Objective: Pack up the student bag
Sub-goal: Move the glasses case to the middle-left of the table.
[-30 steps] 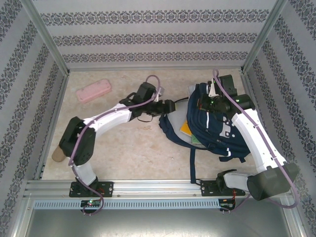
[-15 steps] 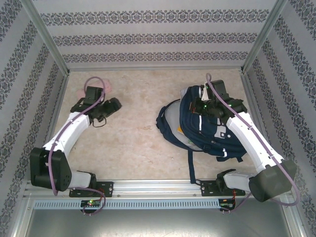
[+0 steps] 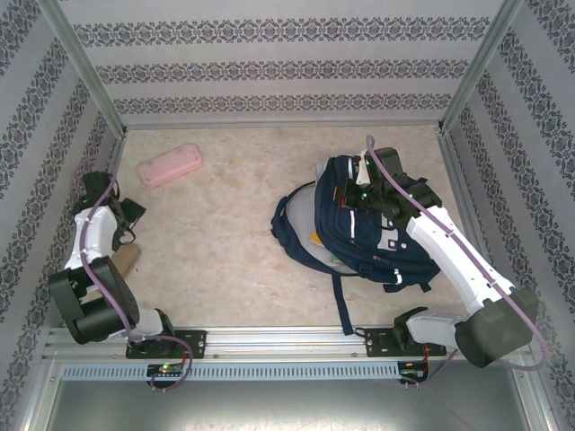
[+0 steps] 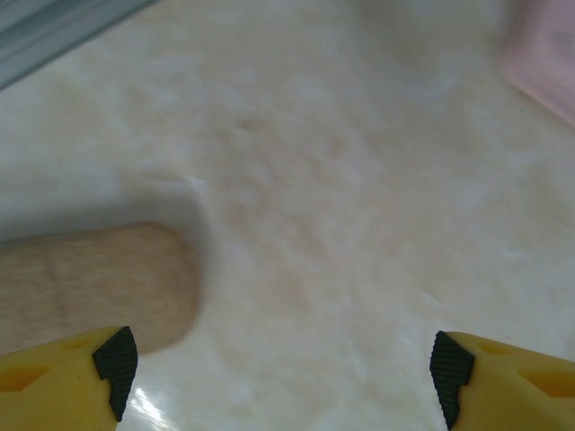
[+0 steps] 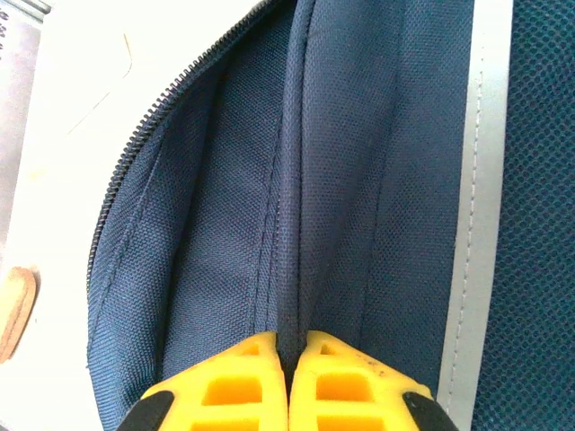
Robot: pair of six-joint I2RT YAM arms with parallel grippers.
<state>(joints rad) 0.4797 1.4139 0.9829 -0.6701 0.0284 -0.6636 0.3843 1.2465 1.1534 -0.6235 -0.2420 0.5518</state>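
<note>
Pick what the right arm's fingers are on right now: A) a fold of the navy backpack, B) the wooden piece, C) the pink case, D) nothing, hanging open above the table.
A: the right wrist view shows the yellow right fingers closed together on a raised fold of the student bag.

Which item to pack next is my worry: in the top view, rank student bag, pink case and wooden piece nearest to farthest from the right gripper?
1. student bag, right side, pinched in the right gripper.
2. pink case, far left.
3. wooden piece, near-left edge.
</note>
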